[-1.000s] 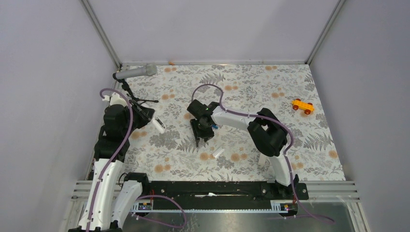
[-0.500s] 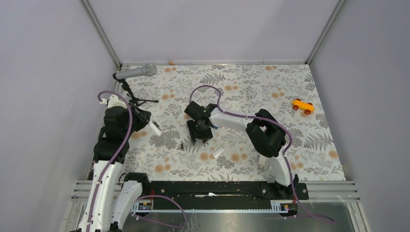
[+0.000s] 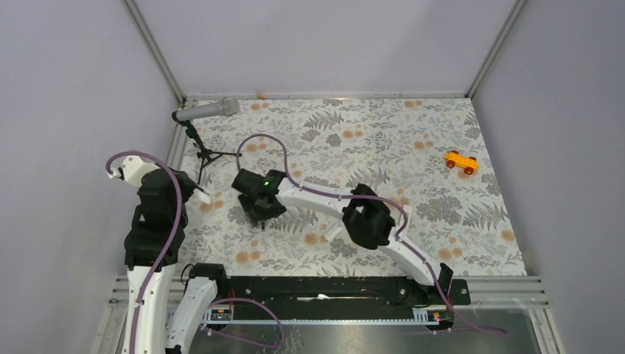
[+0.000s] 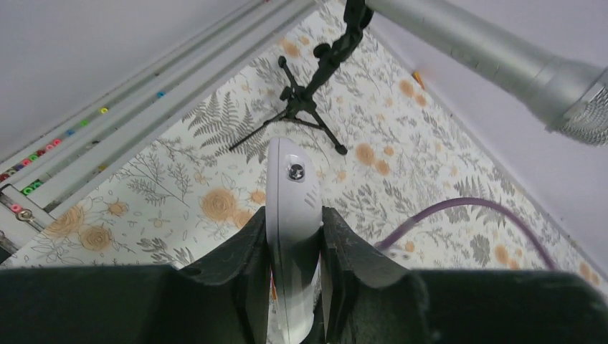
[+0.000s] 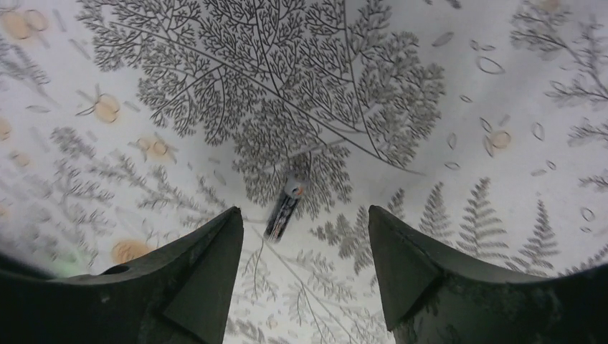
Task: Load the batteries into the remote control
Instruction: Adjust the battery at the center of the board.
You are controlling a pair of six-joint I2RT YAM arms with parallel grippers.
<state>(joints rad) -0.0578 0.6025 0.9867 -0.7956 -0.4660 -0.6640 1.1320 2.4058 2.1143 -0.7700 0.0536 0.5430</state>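
Observation:
My left gripper (image 3: 193, 194) is shut on the white remote control (image 4: 290, 208). It holds the remote edge-on above the table, and the remote's rounded end with a small screw points away from the wrist. The remote's white tip also shows in the top view (image 3: 201, 198). My right gripper (image 5: 302, 218) is open and empty, low over the table. One small dark battery (image 5: 285, 209) with a pale, orange-tinged end lies on the cloth just ahead of the fingertips, left of the gap's middle. In the top view this battery shows just below the right gripper (image 3: 258, 214). The other battery is out of view.
A grey microphone (image 3: 207, 110) on a black tripod (image 4: 305, 107) stands at the back left, close to the left gripper. An orange toy car (image 3: 461, 161) sits at the far right. The right arm's purple cable (image 3: 269, 144) loops over the middle. Metal rails edge the table on the left.
My right gripper has swung left across the table and now hangs open over a battery lying on the cloth. My left gripper has drawn back to the left with the remote.

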